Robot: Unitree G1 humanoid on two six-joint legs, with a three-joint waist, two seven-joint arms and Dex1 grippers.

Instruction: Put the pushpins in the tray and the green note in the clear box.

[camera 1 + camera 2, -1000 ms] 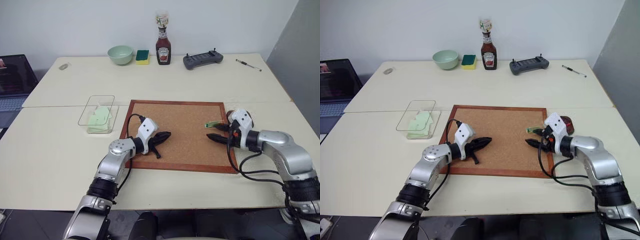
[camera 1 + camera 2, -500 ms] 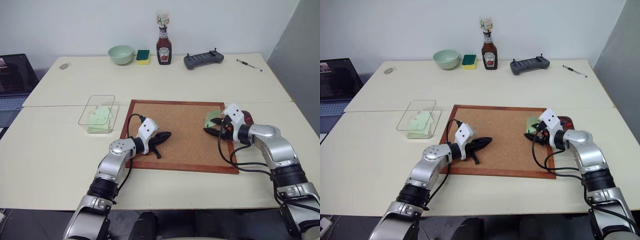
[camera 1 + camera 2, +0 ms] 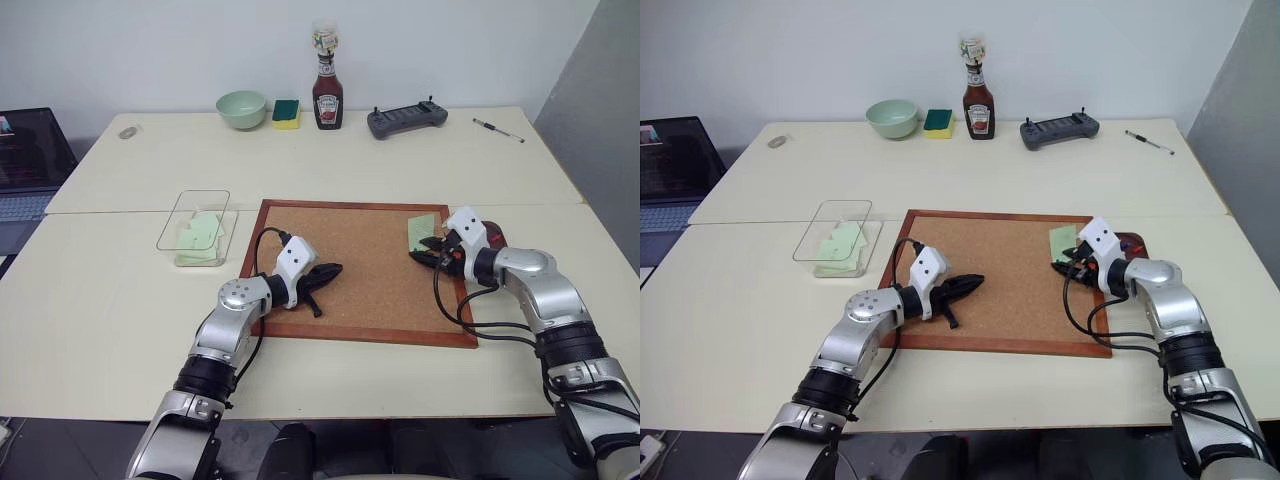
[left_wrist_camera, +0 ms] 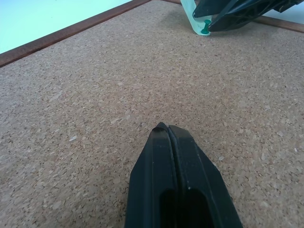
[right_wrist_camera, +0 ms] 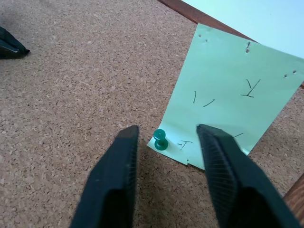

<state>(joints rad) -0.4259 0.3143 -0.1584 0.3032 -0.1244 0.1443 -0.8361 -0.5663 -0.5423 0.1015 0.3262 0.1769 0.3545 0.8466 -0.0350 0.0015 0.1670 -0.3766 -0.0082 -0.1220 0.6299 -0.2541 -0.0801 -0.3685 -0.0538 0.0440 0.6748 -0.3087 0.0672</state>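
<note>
Right of centre on the corkboard (image 3: 350, 265), the right tool (image 5: 164, 142) straddles a pushpin (image 5: 160, 139), part-open, gripping nothing yet. Green note (image 5: 228, 95) is pinned there. Best to close squarely on the head, then pull straight out. Left tool (image 4: 167, 130) is shut, empty.

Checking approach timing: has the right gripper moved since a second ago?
Yes. The right gripper has gone from the corkboard's right edge in toward its far right corner, and now straddles the green pushpin on the green note.
</note>
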